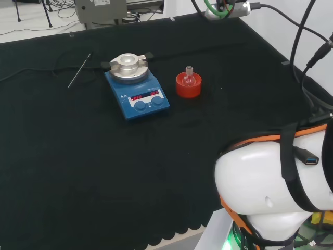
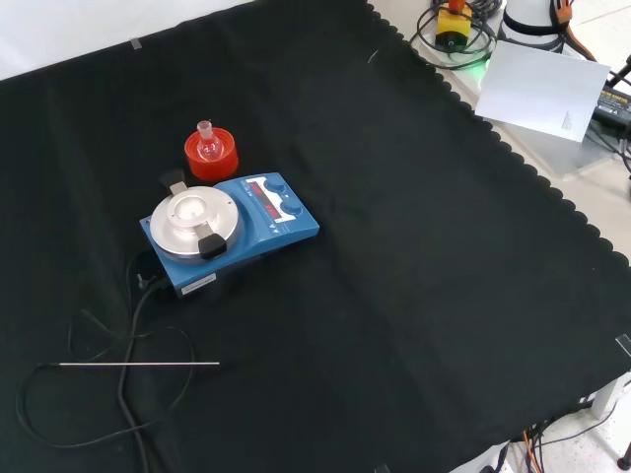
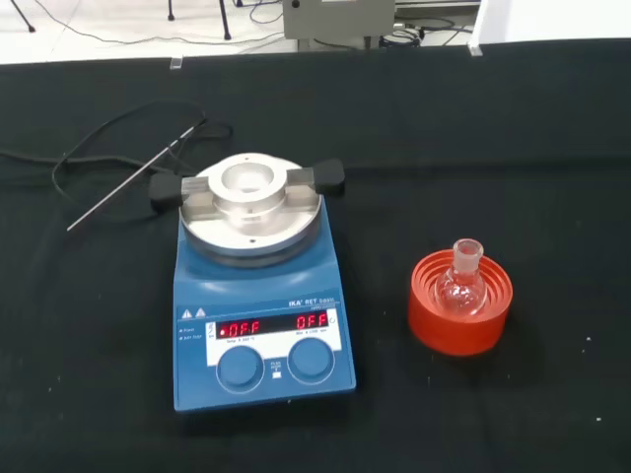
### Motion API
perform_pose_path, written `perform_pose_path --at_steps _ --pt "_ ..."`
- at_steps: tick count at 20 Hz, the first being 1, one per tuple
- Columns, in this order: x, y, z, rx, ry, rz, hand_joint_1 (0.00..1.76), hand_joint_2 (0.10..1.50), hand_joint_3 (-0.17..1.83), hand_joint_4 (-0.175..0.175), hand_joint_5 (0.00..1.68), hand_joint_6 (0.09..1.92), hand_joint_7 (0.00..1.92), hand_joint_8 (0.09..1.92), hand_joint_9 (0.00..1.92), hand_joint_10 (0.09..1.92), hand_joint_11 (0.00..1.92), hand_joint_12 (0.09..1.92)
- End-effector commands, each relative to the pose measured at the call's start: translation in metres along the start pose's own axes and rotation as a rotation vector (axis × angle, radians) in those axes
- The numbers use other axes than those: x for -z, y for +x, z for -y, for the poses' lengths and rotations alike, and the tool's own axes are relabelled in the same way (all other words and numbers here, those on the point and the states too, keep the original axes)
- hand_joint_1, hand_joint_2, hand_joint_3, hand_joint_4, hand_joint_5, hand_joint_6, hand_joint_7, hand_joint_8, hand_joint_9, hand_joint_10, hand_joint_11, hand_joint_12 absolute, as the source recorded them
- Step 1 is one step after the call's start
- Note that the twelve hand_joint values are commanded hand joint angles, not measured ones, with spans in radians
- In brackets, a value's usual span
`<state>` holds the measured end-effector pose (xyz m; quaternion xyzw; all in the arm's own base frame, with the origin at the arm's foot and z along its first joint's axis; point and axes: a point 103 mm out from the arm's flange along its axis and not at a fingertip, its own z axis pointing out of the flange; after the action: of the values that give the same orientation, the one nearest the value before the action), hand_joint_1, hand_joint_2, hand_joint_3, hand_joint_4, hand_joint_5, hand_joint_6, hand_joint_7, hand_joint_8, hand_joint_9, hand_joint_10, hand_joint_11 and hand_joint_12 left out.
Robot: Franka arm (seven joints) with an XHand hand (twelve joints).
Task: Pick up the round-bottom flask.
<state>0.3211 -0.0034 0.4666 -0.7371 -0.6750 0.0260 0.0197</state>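
Small clear round-bottom flask (image 1: pixel 189 77) sits upright in a red ribbed stand (image 1: pixel 188 86) on the black cloth (image 1: pixel 78 166), neck up, bulb down in the ring's hollow. The stand is there because a round bottom will not sit level on its own; the ring keeps it from rolling. The long axis runs bulb to neck and is vertical, with the open mouth pointing straight up; in the wrist view the neck rises above the stand's rim.

In the head view the flask is just to the right of the blue stirrer hotplate (image 1: pixel 137 94), close but apart. In the front view it stands behind the hotplate, farther from the camera. The hotplate carries a metal block (image 2: pixel 193 219) with black side handles on its plate, and its display is lit red. A thin metal rod (image 2: pixel 138 364) and a black cable (image 2: pixel 128 394) lie on the cloth well apart from the flask (not task items).

Finger state: cannot tell. The arm's white link (image 1: pixel 270 182) sits at the right of the head view, well apart from the flask, so my judgement is that the approach is not yet begun. The neck looks like the easiest part to take hold of.
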Motion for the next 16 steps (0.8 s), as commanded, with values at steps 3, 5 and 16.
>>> perform_pose_path --at_steps 3,5,16 --pt "-0.012 -0.035 -0.029 -0.055 -0.035 -0.035 0.14 1.24 0.30 -0.009 0.26 0.09 0.07 0.48 0.15 0.61 0.00 1.06" --pt "-0.020 -0.040 -0.040 -0.075 -0.045 -0.052 0.18 1.22 0.28 -0.012 0.26 0.09 0.09 0.49 0.16 0.62 0.00 1.07" --pt "-0.078 -0.061 -0.130 -0.138 -0.027 -0.194 0.37 1.14 0.25 -0.033 0.35 0.09 0.19 0.55 0.29 0.67 0.00 1.23"
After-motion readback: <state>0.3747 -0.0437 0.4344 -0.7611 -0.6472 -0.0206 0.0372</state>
